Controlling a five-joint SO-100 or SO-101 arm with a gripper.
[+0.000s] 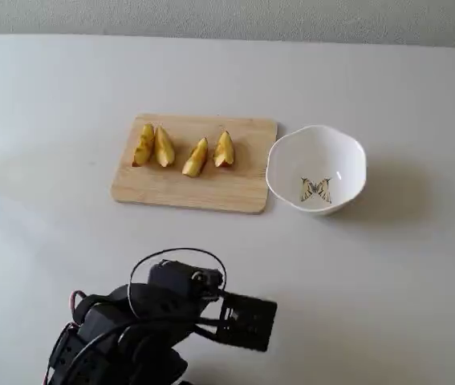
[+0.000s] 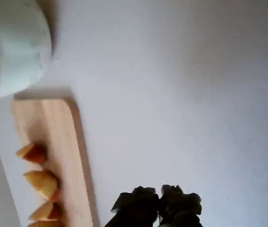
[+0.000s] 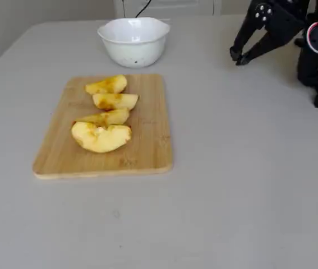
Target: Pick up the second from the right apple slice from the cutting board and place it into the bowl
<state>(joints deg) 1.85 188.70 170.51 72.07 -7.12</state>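
The arm sits folded low on the table, well back from the cutting board (image 1: 191,180). Its gripper (image 3: 238,56) hangs empty above the tabletop, fingertips nearly together, well apart from the bowl (image 1: 347,148).

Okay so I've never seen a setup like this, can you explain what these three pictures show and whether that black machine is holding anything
The black machine is a small robot arm; its two-finger gripper is its hand. It holds nothing, and the fingertips look closed together. Both fixed views come from cameras standing at different sides of the pale grey table. The wrist view rides on the arm itself, so the gripper shows at the bottom edge. On the table lies a light rectangular wooden cutting board carrying four yellow apple slices. Beside it stands an empty white bowl with a wavy rim and a butterfly drawn inside.
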